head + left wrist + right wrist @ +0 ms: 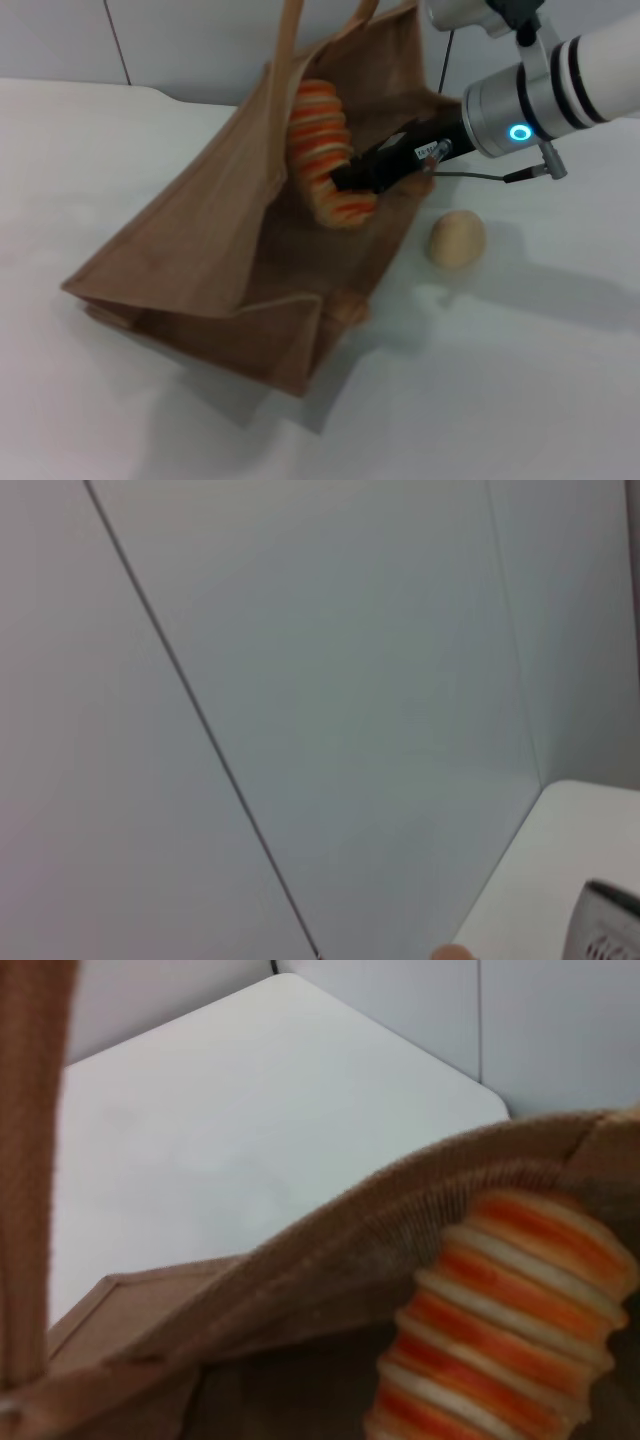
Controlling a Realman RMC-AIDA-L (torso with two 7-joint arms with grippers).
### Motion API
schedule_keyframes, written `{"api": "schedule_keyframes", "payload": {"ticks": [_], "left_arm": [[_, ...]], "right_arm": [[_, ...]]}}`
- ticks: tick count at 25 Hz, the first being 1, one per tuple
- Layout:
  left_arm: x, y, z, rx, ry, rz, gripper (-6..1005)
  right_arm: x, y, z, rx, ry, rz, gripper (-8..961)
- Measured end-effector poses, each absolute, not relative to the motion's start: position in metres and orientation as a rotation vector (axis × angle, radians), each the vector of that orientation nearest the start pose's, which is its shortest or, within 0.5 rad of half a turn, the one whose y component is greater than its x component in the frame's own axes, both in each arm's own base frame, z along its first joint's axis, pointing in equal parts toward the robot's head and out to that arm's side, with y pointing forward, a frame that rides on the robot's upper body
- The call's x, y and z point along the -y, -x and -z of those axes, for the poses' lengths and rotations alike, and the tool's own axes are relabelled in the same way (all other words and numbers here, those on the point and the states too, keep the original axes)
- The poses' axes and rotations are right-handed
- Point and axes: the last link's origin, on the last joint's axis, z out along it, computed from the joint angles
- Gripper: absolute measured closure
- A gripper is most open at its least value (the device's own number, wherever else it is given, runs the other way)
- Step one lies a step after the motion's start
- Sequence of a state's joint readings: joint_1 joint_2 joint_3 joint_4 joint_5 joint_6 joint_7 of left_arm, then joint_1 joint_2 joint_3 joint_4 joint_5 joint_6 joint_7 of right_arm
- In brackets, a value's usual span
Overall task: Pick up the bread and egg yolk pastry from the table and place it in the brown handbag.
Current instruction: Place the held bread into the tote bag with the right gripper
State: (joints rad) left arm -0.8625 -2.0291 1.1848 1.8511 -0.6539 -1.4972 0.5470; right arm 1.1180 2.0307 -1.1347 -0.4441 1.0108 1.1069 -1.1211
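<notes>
Head view: the brown handbag (215, 260) is seen hanging tilted above the white bench (520, 390), its mouth gaping toward the camera.
Right end effector (352, 176): it is reached into the mouth of the bag from the right, its black fingers pinched on the bread (322, 150).
Bread: the striped loaf is held on end inside the opening, above the bag's floor, its lower part clamped between the fingers.
Egg yolk pastry (458, 238): it is left on the bench just beside the bag's right wall, apart from the fabric and from the arm.
Handles: one tan loop handle (291, 35) is seen rising past the top of the frame at the bag's rim.
Right wrist view: the burlap rim (330, 1245) is shown close up with the bread (500, 1320) in front of it; the bench (250, 1110) and the wall lie beyond. This arm's own fingers are not shown here.
Left wrist view: wall panels and a corner of the bench (560, 870) are shown.
Left end effector: it is not found in any view.
</notes>
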Motion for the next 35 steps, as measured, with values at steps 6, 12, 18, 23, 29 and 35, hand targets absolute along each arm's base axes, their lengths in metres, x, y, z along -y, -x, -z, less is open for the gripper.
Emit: {"api": "schedule_keyframes", "payload": {"ticks": [6, 12, 18, 23, 29, 35], "left_arm": [[-0.374, -0.025, -0.118, 0.177, 2.392, 0.225, 885], [-0.373, -0.026, -0.118, 0.171, 2.389, 0.229, 885], [-0.375, -0.024, -0.120, 0.180, 2.376, 0.228, 885], [-0.376, -0.023, -0.121, 0.183, 2.371, 0.229, 885], [-0.377, -0.022, -0.121, 0.184, 2.364, 0.232, 885], [-0.379, -0.017, -0.124, 0.202, 2.346, 0.218, 885]], "right_arm": [[-0.445, -0.107, 0.068, -0.707, 2.814, -0.082, 807], [-0.442, -0.102, 0.072, -0.686, 2.842, -0.118, 810], [-0.441, -0.103, 0.072, -0.694, 2.846, -0.117, 789], [-0.441, -0.106, 0.075, -0.725, 2.831, -0.118, 714], [-0.442, -0.105, 0.075, -0.733, 2.826, -0.146, 577], [-0.440, -0.107, 0.075, -0.742, 2.831, -0.141, 367]]}}
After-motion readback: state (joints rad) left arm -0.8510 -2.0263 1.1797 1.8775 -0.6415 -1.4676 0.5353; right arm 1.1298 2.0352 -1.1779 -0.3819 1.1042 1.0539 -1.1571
